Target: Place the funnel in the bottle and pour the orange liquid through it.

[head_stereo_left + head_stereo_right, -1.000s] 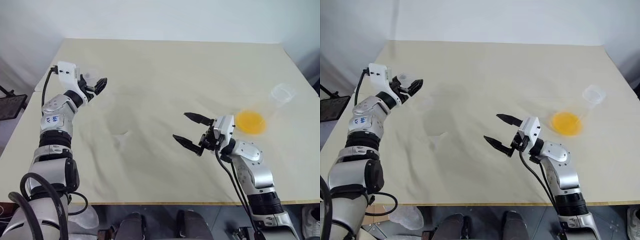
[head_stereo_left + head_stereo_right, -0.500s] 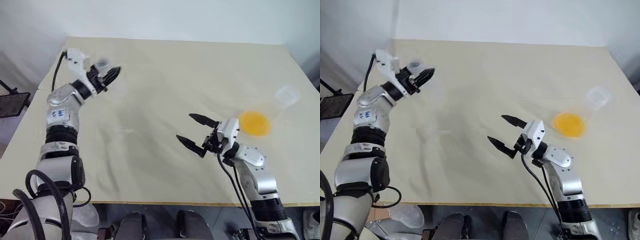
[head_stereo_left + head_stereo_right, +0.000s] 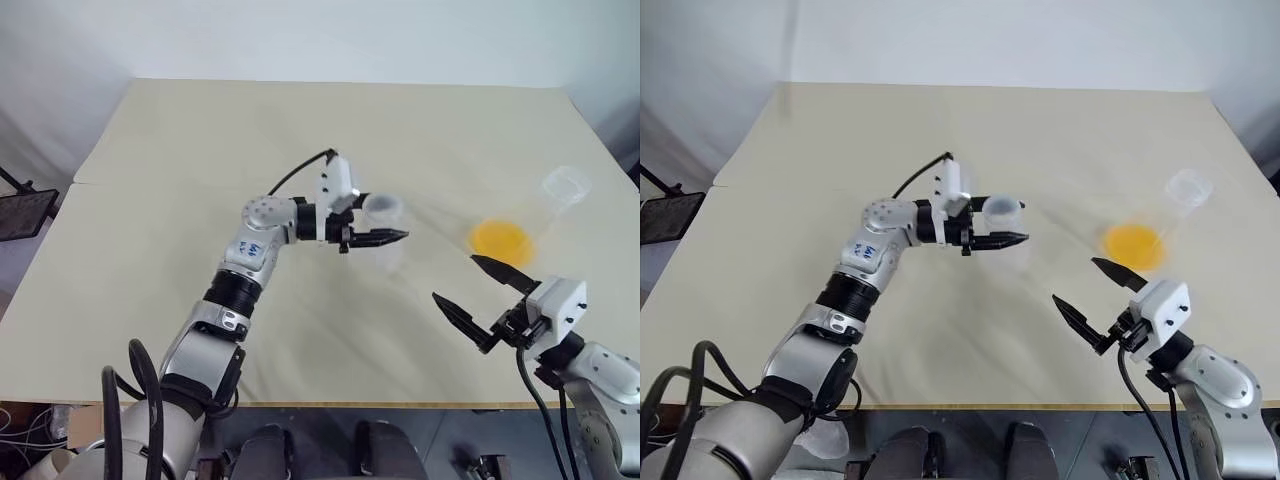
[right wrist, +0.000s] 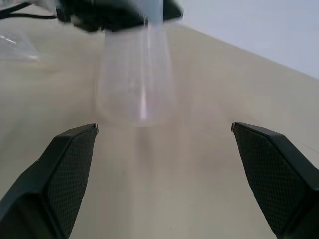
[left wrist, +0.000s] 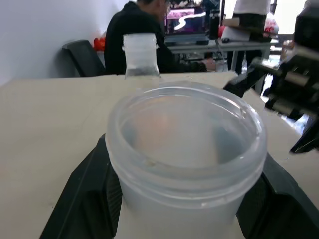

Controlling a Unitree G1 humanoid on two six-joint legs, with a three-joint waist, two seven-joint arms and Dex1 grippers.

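The clear bottle (image 3: 383,208) hangs over the middle of the table (image 3: 200,130), gripped at its wide-rimmed neck by the left gripper (image 3: 395,237), which points level toward the robot's right. In the left wrist view a black finger (image 5: 79,189) presses against each side of the rim. The bottle's pale body drops below the fingers and, in the right wrist view, its rounded bottom (image 4: 134,107) is off the tabletop.

To its right, well apart, the orange liquid (image 3: 500,241) lies in the bottom of a larger clear flask (image 3: 563,187), which stands near the table's right edge.

The right gripper (image 3: 456,279) is at the near right of the table, close to the front edge, jaws spread wide and holding nothing, pointing toward the bottle with bare table between them.

The table's left half and far side are bare but for a small clear thing by the left arm. A person (image 5: 134,35) sits at a desk beyond the table.
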